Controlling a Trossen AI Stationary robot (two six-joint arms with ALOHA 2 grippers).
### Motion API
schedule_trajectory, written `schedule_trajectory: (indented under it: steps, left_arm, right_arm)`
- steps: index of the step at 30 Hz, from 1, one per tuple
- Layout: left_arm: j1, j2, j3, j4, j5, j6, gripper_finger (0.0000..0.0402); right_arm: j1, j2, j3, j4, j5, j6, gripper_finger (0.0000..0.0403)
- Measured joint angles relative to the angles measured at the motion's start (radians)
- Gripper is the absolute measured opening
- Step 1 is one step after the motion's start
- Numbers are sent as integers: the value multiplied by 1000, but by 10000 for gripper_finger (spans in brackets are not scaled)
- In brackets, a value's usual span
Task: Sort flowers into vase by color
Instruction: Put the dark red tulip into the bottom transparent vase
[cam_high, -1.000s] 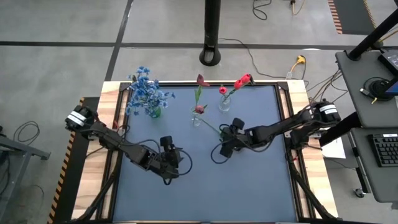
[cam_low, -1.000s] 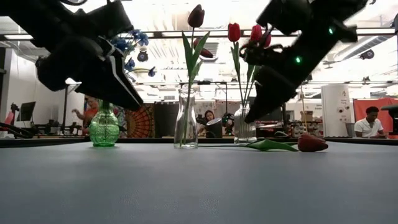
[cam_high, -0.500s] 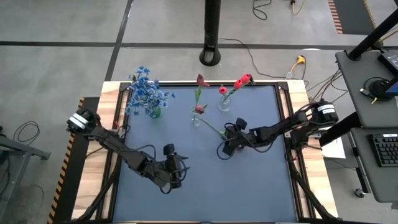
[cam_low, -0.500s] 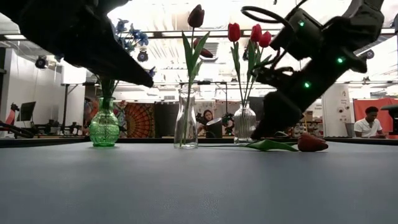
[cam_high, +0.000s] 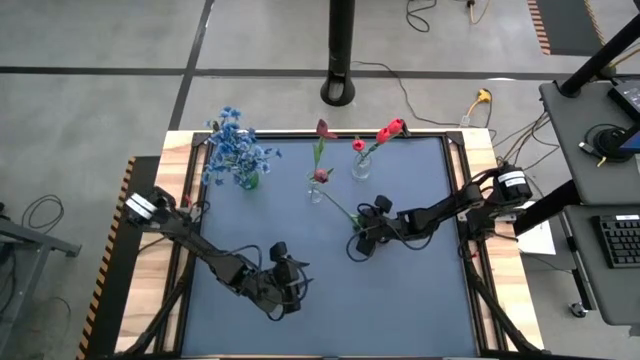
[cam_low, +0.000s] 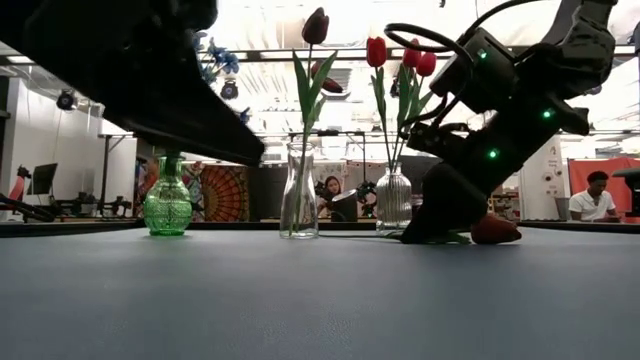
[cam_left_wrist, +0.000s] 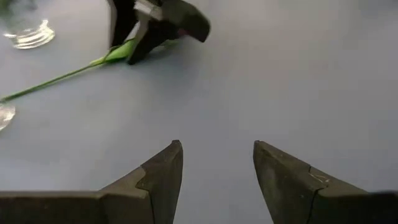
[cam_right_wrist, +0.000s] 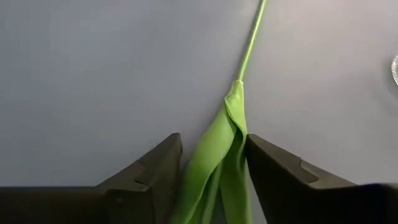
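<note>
One red-budded flower lies flat on the table, its green stem (cam_high: 340, 207) running from the middle vase toward my right gripper (cam_high: 360, 242); its bud (cam_low: 495, 230) shows in the low view. My right gripper (cam_right_wrist: 212, 138) is open and down at the table, one finger on each side of the flower's folded green leaf (cam_right_wrist: 217, 158). My left gripper (cam_left_wrist: 217, 144) is open above bare table near the near edge (cam_high: 287, 290). Blue flowers stand in a green vase (cam_high: 246, 181). Red tulips stand in two clear vases (cam_high: 316, 192) (cam_high: 360, 168). My right gripper comes from above, slanting down, and straddles the leaf (cam_right_wrist: 231, 134) where it joins the stem, fingers along the stem. The leaf's edge reaches one finger (cam_right_wrist: 264, 165); whether they touch, I cannot tell. The flower lies on the table.
The three vases stand in a row near the table's far edge. The left arm (cam_low: 130, 70) hangs low over the near left of the table. Bare blue table surface (cam_high: 400, 300) lies near and right. People show in the room beyond.
My right gripper has come down to the table over the lying flower's leaf. My left gripper has drawn back toward the near edge. The flower has stayed where it lay.
</note>
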Motion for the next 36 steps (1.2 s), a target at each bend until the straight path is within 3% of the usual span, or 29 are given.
schedule_trajectory:
  steps: [8, 16, 29, 36]
  left_arm:
    - [0, 150, 159, -16, -16, 57, 180]
    - [2, 192, 238, -75, -45, 75, 180]
    - [39, 206, 236, -39, -149, 72, 180]
    - [69, 281, 283, -8, -148, 75, 180]
  right_arm:
    - [18, -13, 0, -15, -87, 36, 109]
    - [53, -67, -1, -112, -210, 62, 59]
    - [155, -146, -4, -175, -453, 68, 43]
    - [169, -155, 14, -171, -498, 38, 43]
